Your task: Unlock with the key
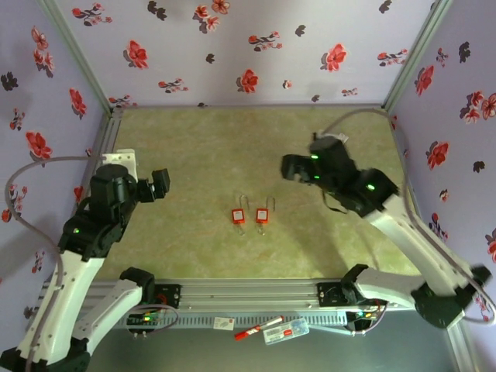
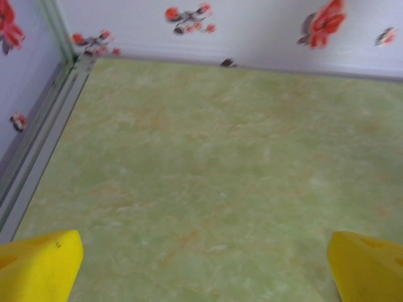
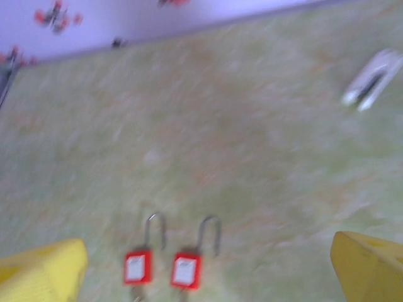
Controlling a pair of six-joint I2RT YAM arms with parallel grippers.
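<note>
Two small red padlocks with thin wire shackles lie side by side mid-table, the left padlock [image 1: 239, 216] and the right padlock [image 1: 262, 215]; in the blurred right wrist view they are two padlocks [image 3: 138, 267] [image 3: 186, 270] low in the frame. A short dark stub, possibly the key [image 3: 134, 294], pokes out under one body; the blur leaves it uncertain. My right gripper [image 1: 293, 167] hovers open, up and to the right of the locks, its yellow fingertips [image 3: 47, 270] wide apart. My left gripper [image 1: 160, 184] is open over bare mat, far to the left, with its fingertips [image 2: 41, 264] spread.
A small white clip-like piece [image 3: 371, 78] lies on the green mat [image 1: 209, 155], apart from the locks. Floral walls [image 1: 232, 46] enclose three sides. An aluminium rail [image 1: 248, 291] runs along the near edge, with a red pen and a clear packet [image 1: 285, 332] beyond it.
</note>
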